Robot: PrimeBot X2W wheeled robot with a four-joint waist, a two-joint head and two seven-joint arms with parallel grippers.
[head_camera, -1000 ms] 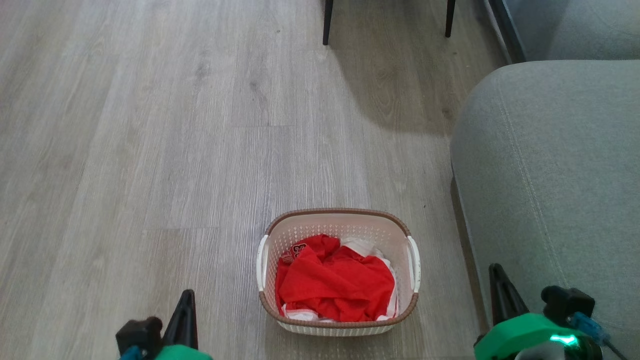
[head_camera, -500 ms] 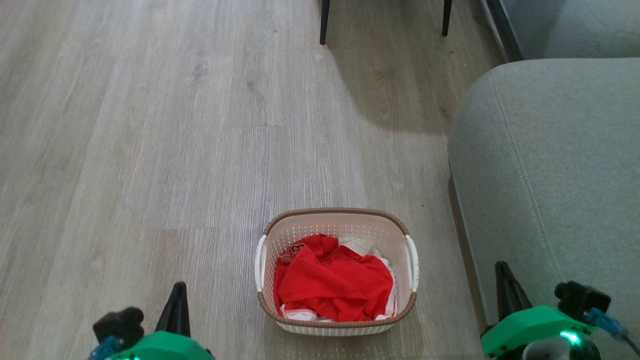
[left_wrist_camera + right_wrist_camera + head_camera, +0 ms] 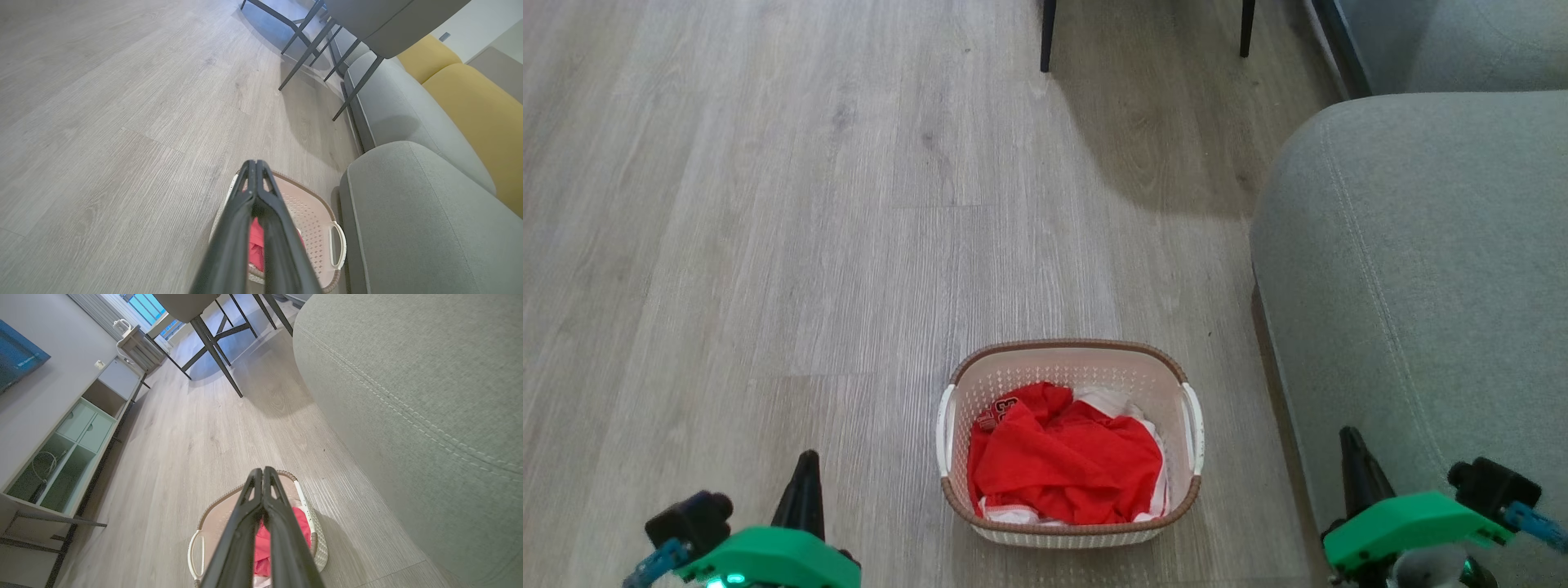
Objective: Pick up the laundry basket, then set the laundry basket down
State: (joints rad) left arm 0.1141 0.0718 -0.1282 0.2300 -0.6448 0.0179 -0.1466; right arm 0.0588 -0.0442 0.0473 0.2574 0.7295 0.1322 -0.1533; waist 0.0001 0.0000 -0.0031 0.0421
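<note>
The laundry basket [image 3: 1068, 362] sits on the wooden floor, cream-white and perforated with a brown rim, white side handles and red and white clothes inside. My left gripper [image 3: 807, 459] is low at the left of the basket, well apart from it, fingers shut on nothing. My right gripper [image 3: 1349, 437] stands at the basket's right, over the sofa's edge, also shut and empty. In the left wrist view the shut left gripper [image 3: 255, 164] hangs above the basket [image 3: 310, 208]. The right wrist view has the shut right gripper [image 3: 261, 472] above the basket [image 3: 212, 516].
A grey sofa [image 3: 1421, 269] rises close to the basket's right side. Dark chair legs [image 3: 1046, 37] stand at the far end of the floor. A low cabinet [image 3: 69, 441] lines the wall on the left. Bare wooden floor [image 3: 727, 245] stretches to the left.
Both grippers have slid outward in the head view, away from the basket. The camera shifted slightly. The basket stays on the floor.
</note>
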